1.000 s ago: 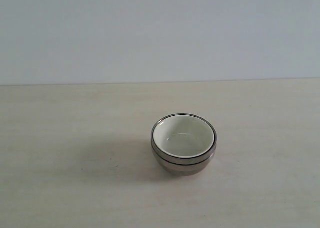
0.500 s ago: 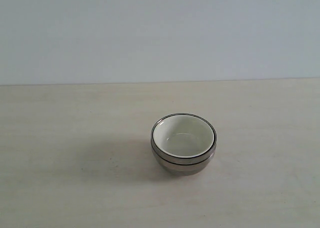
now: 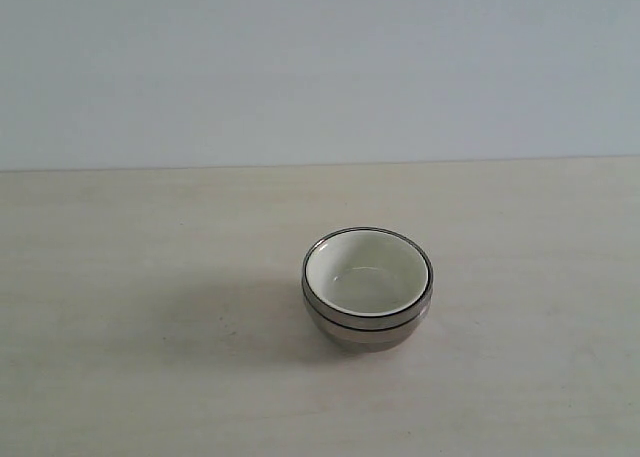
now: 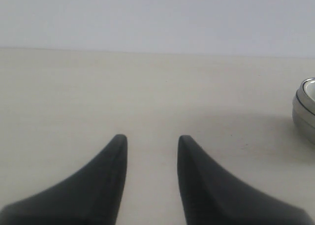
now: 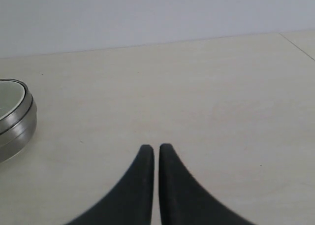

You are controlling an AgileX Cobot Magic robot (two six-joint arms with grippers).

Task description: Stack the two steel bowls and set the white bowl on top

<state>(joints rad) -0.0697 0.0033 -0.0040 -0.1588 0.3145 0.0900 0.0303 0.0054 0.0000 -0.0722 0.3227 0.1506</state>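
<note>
The two steel bowls (image 3: pixel 365 325) stand nested on the table, and the white bowl (image 3: pixel 366 274) sits inside the upper one. Neither gripper shows in the exterior view. In the left wrist view my left gripper (image 4: pixel 150 139) is open and holds nothing, with the steel bowls (image 4: pixel 304 109) at the frame's edge, well away from the fingertips. In the right wrist view my right gripper (image 5: pixel 156 148) is shut with nothing between its fingers, and the steel bowls (image 5: pixel 17 124) lie off to one side, apart from it.
The pale wooden table (image 3: pixel 150 277) runs back to a plain light wall (image 3: pixel 320 67). A table edge or seam (image 5: pixel 298 40) shows in the right wrist view.
</note>
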